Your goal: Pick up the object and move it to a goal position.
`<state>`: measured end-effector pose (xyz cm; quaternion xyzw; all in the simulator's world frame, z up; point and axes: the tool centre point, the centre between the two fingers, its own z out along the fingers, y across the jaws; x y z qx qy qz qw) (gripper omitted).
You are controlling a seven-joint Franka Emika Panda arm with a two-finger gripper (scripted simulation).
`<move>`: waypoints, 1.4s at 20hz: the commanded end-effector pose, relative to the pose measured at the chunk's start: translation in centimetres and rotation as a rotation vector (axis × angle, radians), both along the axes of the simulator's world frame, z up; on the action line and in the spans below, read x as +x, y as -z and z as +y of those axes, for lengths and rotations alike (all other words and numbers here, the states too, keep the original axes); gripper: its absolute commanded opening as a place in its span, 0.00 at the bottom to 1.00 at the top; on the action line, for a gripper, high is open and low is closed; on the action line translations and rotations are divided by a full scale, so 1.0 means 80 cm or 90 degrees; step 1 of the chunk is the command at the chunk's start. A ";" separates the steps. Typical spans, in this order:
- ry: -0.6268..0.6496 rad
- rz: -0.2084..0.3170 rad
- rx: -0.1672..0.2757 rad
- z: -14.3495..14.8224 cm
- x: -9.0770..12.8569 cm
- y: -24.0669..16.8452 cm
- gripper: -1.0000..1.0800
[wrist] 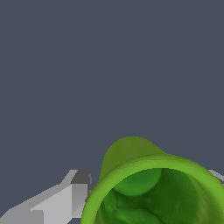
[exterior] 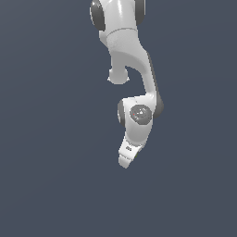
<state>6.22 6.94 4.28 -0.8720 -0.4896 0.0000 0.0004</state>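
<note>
The green cup [wrist: 153, 192] sits between the gripper [wrist: 148, 188] fingers [wrist: 65, 197], open mouth toward the wrist camera. The gripper [exterior: 126, 159] grasps it (cup hidden in the exterior view).

Glossy white arm [exterior: 132, 51], dark joints (small red mark), grey fingers [wrist: 65, 197]

My white arm [exterior: 134, 60] comes down from the top of the exterior view, bends at a dark-capped joint, and ends in my wrist [exterior: 139, 115]. Below it my hand [exterior: 126, 162] points downward, tilted slightly toward the exterior view's left. In the wrist view one grey finger [wrist: 65, 199] sits just beside the green cup [wrist: 153, 188], which is held between my fingers
</note>
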 end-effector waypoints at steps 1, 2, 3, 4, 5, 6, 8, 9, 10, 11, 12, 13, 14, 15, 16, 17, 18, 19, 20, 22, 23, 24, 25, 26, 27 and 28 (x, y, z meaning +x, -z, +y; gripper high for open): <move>0.001 0.000 0.000 -0.002 0.000 0.000 0.00; 0.001 0.000 0.000 -0.002 0.000 0.000 0.00; 0.001 0.000 0.000 -0.002 0.000 0.000 0.00; 0.001 0.000 0.000 -0.002 0.000 0.000 0.00; 0.001 0.000 0.000 -0.002 0.000 0.000 0.00; 0.001 0.000 0.000 -0.002 0.000 0.000 0.00; 0.001 0.000 0.000 -0.002 0.000 0.000 0.00; 0.001 0.000 0.000 -0.002 0.000 0.000 0.00; 0.000 0.000 0.000 -0.002 0.000 -0.001 0.00; -0.001 -0.001 0.000 -0.003 0.000 -0.003 0.00; -0.004 -0.002 0.000 -0.004 0.001 -0.006 0.00; -0.006 -0.003 0.000 -0.005 0.001 -0.009 0.00; -0.010 -0.004 0.001 -0.006 0.001 -0.013 0.00; -0.013 -0.006 0.001 -0.007 0.001 -0.018 0.00; -0.018 -0.007 0.001 -0.009 0.002 -0.024 0.00; -0.023 -0.009 0.002 -0.010 0.002 -0.031 0.00; -0.029 -0.012 0.003 -0.012 0.002 -0.038 0.00; -0.035 -0.014 0.003 -0.015 0.003 -0.046 0.00; -0.042 -0.017 0.004 -0.017 0.003 -0.055 0.00; -0.057 -0.022 0.006 -0.022 0.004 -0.074 0.00; -0.065 -0.026 0.007 -0.025 0.005 -0.084 0.00; -0.074 -0.029 0.008 -0.028 0.005 -0.096 0.00; -0.083 -0.033 0.009 -0.031 0.006 -0.108 0.00; -0.093 -0.036 0.010 -0.035 0.006 -0.120 0.00; -0.103 -0.040 0.011 -0.038 0.007 -0.133 0.00; -0.113 -0.044 0.012 -0.042 0.008 -0.146 0.00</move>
